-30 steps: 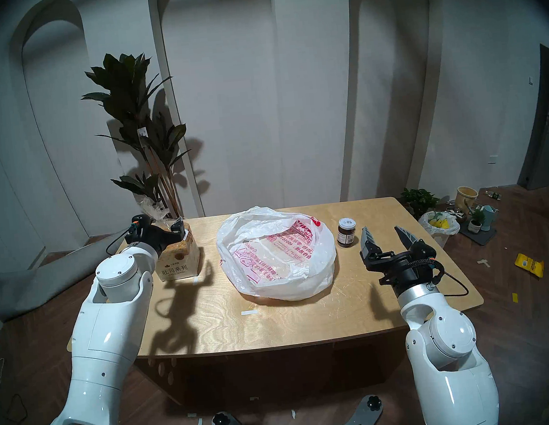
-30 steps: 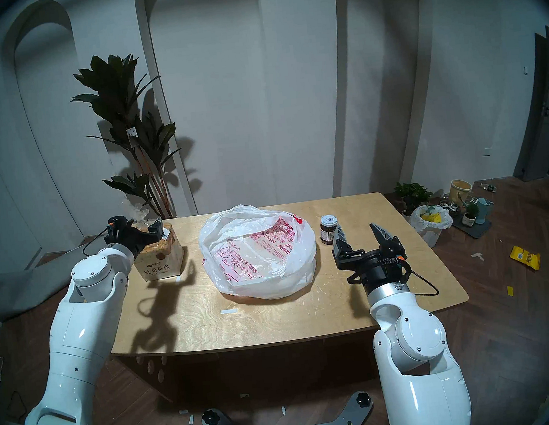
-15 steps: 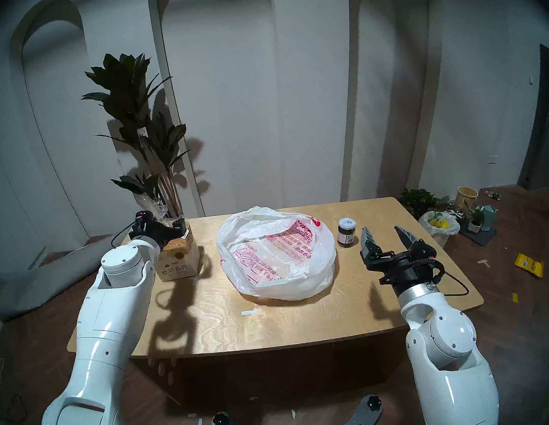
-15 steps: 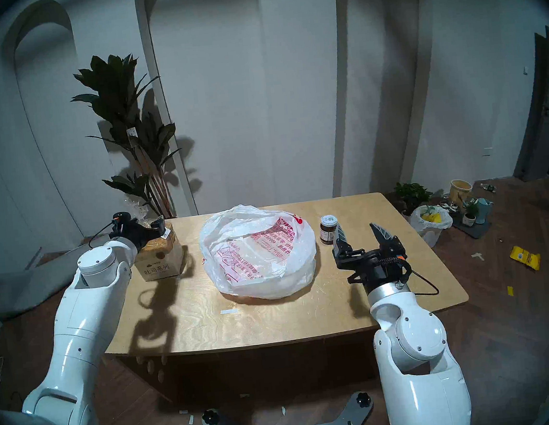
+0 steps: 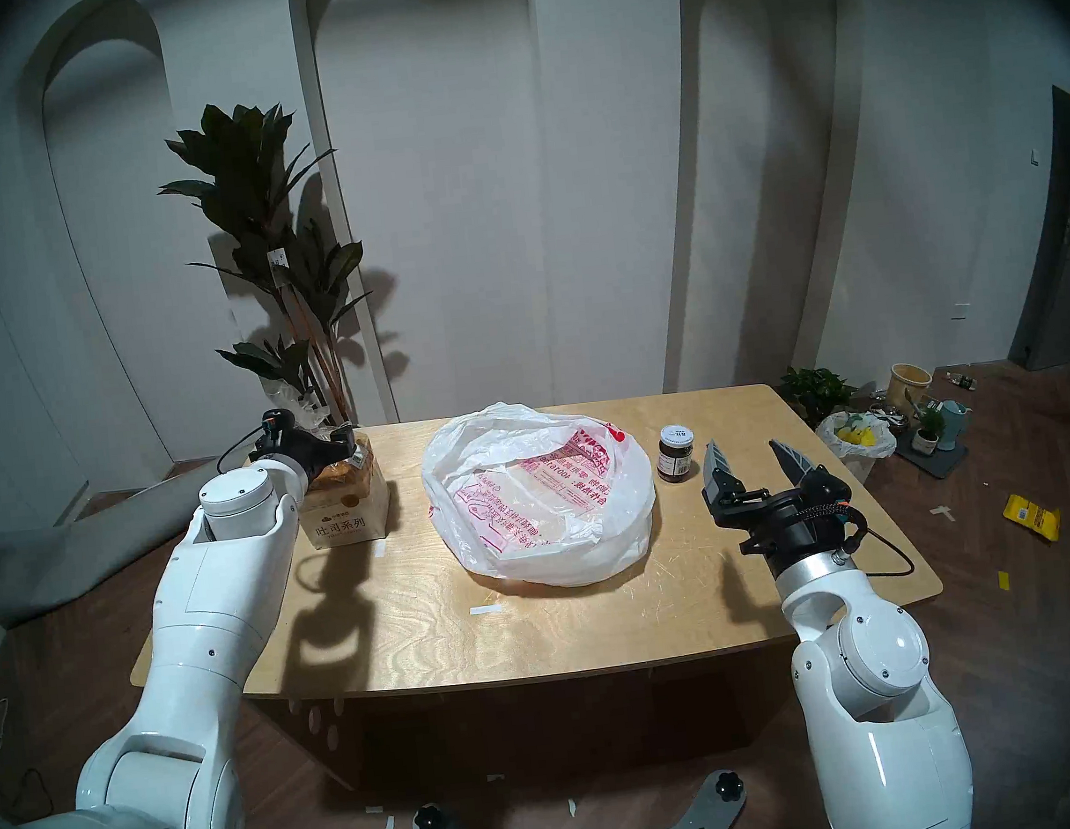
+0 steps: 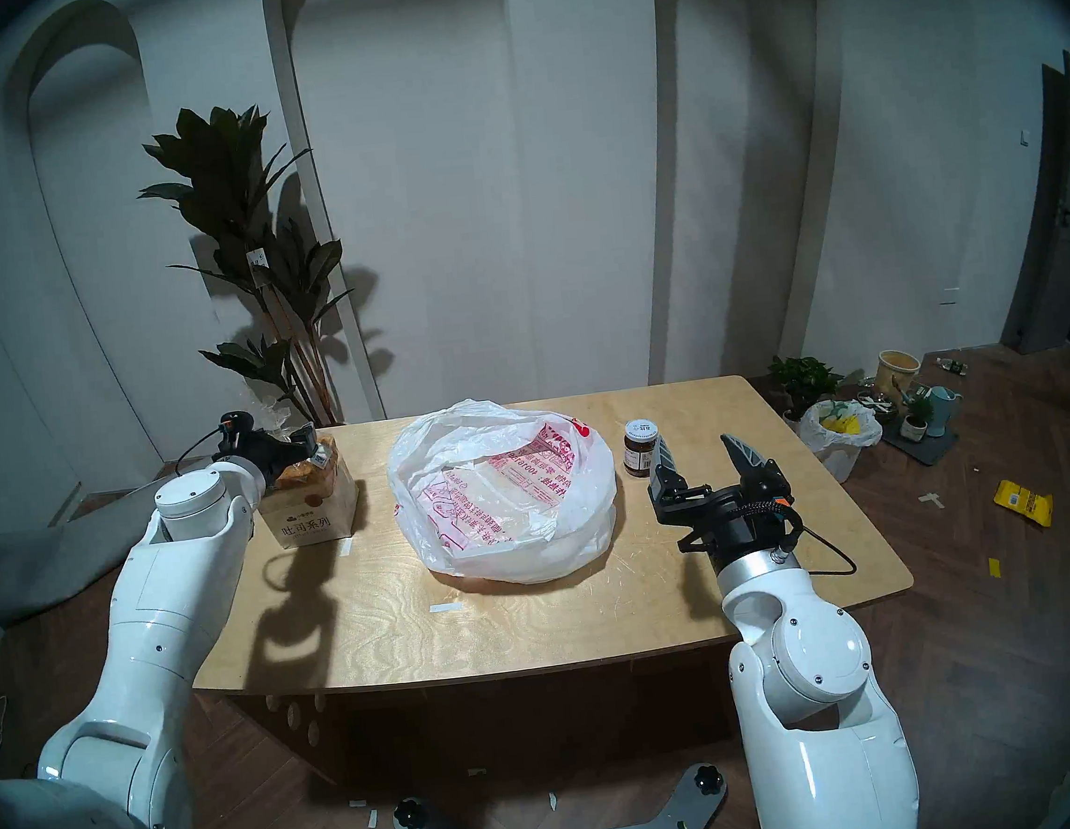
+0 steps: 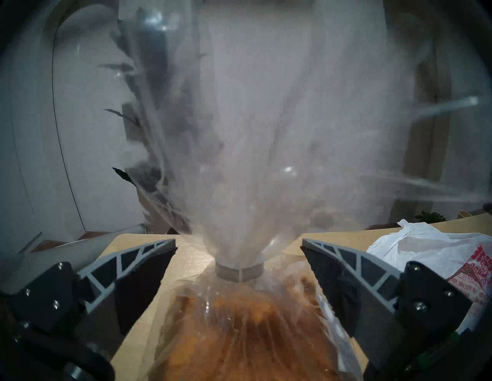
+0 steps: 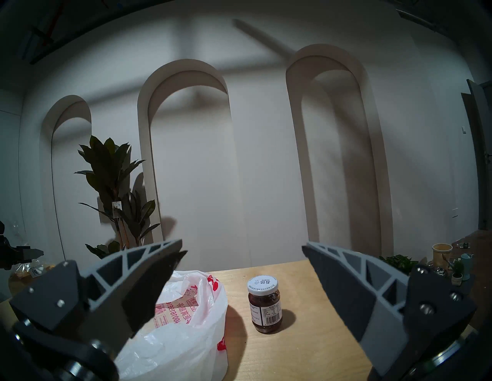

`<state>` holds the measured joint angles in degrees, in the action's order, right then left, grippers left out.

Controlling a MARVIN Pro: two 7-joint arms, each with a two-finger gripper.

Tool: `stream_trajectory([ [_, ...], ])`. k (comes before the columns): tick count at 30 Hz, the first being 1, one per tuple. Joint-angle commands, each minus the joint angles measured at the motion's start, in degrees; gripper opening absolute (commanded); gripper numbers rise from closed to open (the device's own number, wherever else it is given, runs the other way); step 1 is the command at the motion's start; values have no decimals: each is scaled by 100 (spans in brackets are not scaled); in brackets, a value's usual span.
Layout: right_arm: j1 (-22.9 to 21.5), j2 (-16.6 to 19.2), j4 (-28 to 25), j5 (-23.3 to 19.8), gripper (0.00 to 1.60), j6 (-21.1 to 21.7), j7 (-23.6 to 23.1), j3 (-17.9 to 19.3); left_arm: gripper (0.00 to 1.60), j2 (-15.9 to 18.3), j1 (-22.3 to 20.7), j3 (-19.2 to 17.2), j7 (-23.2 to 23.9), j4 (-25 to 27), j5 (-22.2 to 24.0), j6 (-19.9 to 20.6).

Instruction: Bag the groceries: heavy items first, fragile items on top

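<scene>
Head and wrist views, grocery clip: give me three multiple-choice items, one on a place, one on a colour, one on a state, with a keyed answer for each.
1. Where is the jar?
A. inside the bag
B. on the table, right of the bag
C. on top of the loaf

2. What colour is the print on the bag?
A. red
B. green
C. blue

3. How do the right gripper jaws stand?
A. closed on the jar
B. closed on nothing
C. open, holding nothing

Key: 1 B, it stands on bare table beside the bag. 2 A, red text on white plastic. 3 C, a wide gap shows, with the jar beyond it.
</scene>
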<state>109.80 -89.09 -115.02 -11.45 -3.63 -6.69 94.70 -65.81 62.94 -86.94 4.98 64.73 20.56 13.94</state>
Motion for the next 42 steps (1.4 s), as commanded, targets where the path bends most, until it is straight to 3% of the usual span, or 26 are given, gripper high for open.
stream_trajectory([
  [1, -35, 0, -143, 21, 160, -42, 15, 11, 160, -35, -647, -4, 31, -316, -36, -93],
  [9, -30, -4, -159, 34, 160, -44, 14, 15, 156, -207, -1016, 8, 106, -856, -36, -190],
  [10, -28, -5, -162, 37, 160, -44, 14, 15, 134, -248, -1108, 16, 114, -972, -35, -217],
  [12, -25, -7, -170, 44, 160, -45, 16, 15, 0, -311, -1099, -40, 163, -1044, 18, -319],
  [20, 2, -25, -218, 89, 160, -46, 40, 14, 0, -490, -1439, -172, 520, -1535, 267, -812],
  [26, 4, -30, -224, 125, 160, -40, 71, 5, 0, -471, -1226, -315, 958, -934, 492, -1193],
  [42, -16, -38, -192, 198, 160, -34, 148, -13, 0, -513, -1541, 13, 2515, -111, 742, -1641],
])
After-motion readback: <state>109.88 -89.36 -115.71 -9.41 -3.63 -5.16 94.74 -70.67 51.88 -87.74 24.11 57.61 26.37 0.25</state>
